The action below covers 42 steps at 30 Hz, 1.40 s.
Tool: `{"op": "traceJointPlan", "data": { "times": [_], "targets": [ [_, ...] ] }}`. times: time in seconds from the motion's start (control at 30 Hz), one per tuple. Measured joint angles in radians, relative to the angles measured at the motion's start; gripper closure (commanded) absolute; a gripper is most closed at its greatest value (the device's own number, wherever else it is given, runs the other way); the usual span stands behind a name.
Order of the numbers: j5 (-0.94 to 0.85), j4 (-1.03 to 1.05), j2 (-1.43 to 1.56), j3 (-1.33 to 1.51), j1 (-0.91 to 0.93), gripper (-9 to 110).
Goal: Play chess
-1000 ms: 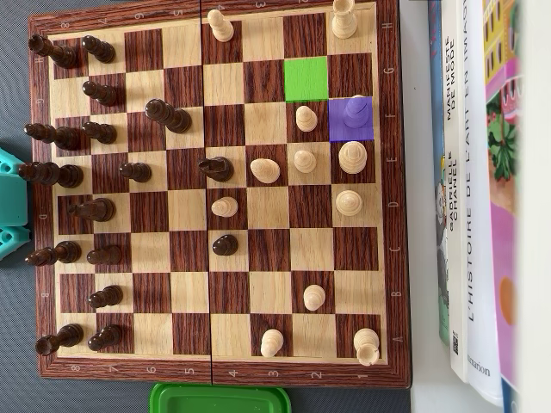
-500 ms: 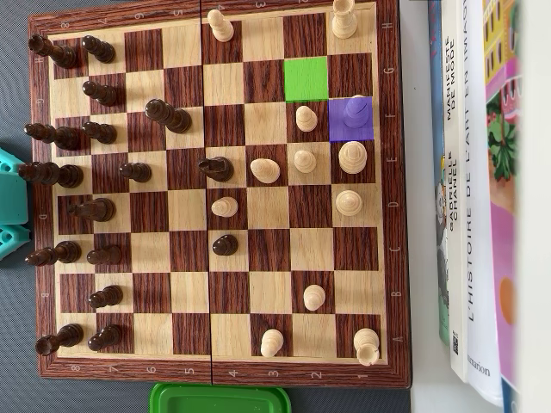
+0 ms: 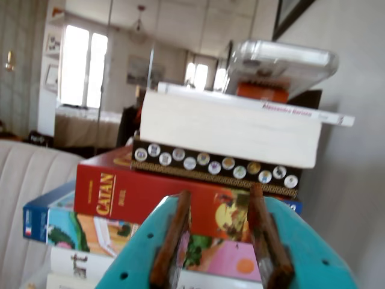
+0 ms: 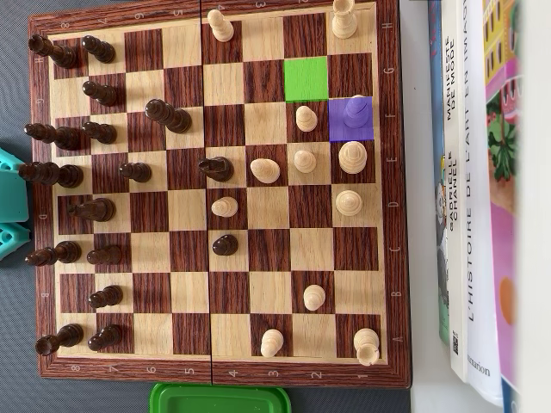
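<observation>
My jaws hang parted and empty, facing the stacked books (image 3: 222, 150) beyond the chessboard (image 4: 392, 258). The purple-marked piece (image 4: 353, 116) sits just beside a pale pawn (image 4: 306, 118); I risk toppling that on descent toward it.

The gripper (image 3: 219, 238) has two turquoise plastic jaws, each lined on its inner face with a brown, rusty-looking strip. Small dark round holes dot the turquoise shells. In the overhead view, turquoise plastic of the arm (image 4: 10, 202) shows at the left edge.
</observation>
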Motion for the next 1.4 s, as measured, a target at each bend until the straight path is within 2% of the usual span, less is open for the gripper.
{"op": "traceJointPlan", "data": {
  "times": [0.37, 0.57, 0.8, 1.03, 1.4],
  "targets": [
    [0.0, 0.497, -0.261, -0.213, -0.006, 87],
    [0.0, 0.796, -0.462, -0.426, -0.006, 87],
    [0.057, 1.037, -0.721, -0.684, -0.006, 87],
    [0.153, 1.18, -0.93, -0.887, -0.021, 87],
    [0.284, 1.279, -1.236, -1.132, -0.092, 86]
  ]
}}
